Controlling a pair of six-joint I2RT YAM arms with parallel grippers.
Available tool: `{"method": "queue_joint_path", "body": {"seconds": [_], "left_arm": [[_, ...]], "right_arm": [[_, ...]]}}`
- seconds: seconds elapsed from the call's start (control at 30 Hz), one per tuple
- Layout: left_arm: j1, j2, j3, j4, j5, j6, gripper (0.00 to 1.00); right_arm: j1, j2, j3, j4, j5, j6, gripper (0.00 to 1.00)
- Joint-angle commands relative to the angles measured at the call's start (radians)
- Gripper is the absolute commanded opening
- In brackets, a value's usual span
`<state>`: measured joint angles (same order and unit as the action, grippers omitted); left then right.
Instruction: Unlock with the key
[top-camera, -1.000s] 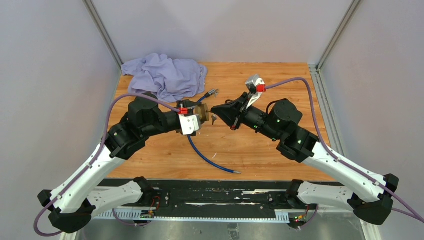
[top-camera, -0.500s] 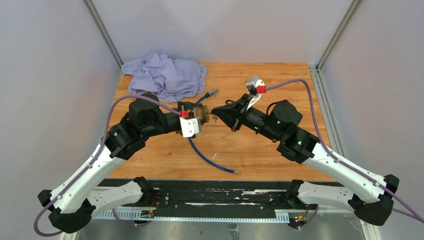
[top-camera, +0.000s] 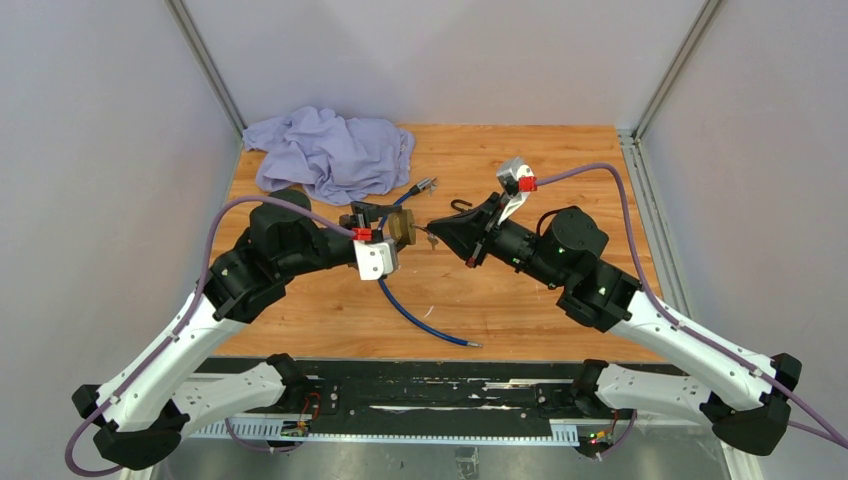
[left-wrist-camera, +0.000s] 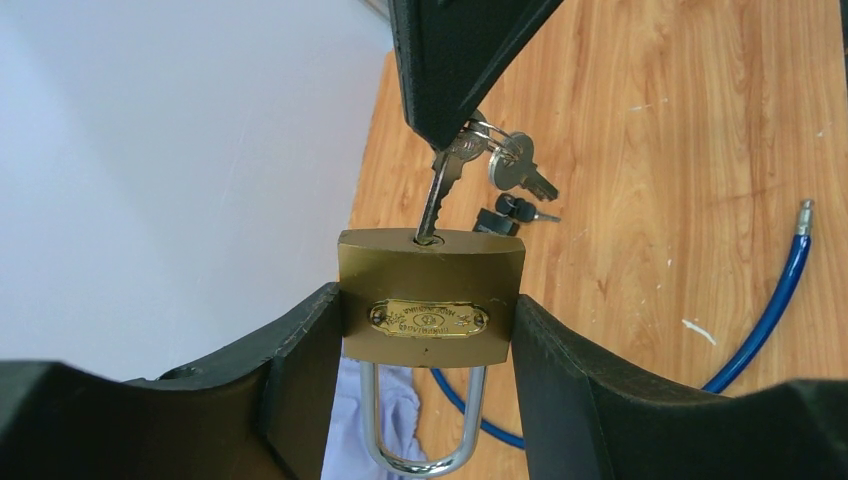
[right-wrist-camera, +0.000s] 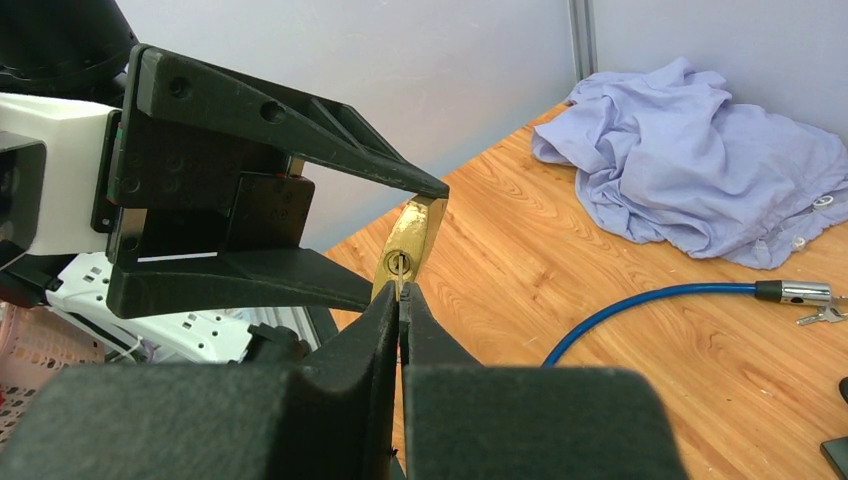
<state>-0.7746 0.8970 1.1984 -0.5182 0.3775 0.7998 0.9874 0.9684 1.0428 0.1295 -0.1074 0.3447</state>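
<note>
My left gripper (left-wrist-camera: 430, 330) is shut on a brass padlock (left-wrist-camera: 430, 310) with a steel shackle, held above the table with its keyhole face toward the right arm. In the top view the padlock (top-camera: 404, 228) sits between the two grippers. My right gripper (right-wrist-camera: 401, 290) is shut on a silver key (left-wrist-camera: 440, 195), whose blade tip is in the padlock's keyhole (right-wrist-camera: 399, 264). A second key (left-wrist-camera: 520, 172) hangs from the ring beside it. In the top view the right gripper (top-camera: 434, 228) points left at the padlock.
A blue cable (top-camera: 415, 315) with metal ends lies on the wooden table (top-camera: 560, 160) under the grippers. A crumpled lilac cloth (top-camera: 330, 150) lies at the back left. A small black key piece (left-wrist-camera: 508, 212) lies on the table.
Both grippers have widened the gap between them. The key, which was deeper in the padlock a second ago, now has only its tip in the keyhole.
</note>
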Motion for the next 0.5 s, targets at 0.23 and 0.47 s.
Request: {"method": "queue_joint_path", "body": {"seconds": [0.23, 0.47], "left_arm": [[-0.006, -0.020, 0.016, 0.061, 0.003, 0.237, 0.00], [-0.008, -0.024, 0.004, 0.061, -0.006, 0.288, 0.00]], "right_arm": [[0.020, 0.027, 0.035, -0.053, -0.034, 0.011, 0.01], [0.020, 0.048, 0.050, -0.059, -0.034, 0.032, 0.01]]}}
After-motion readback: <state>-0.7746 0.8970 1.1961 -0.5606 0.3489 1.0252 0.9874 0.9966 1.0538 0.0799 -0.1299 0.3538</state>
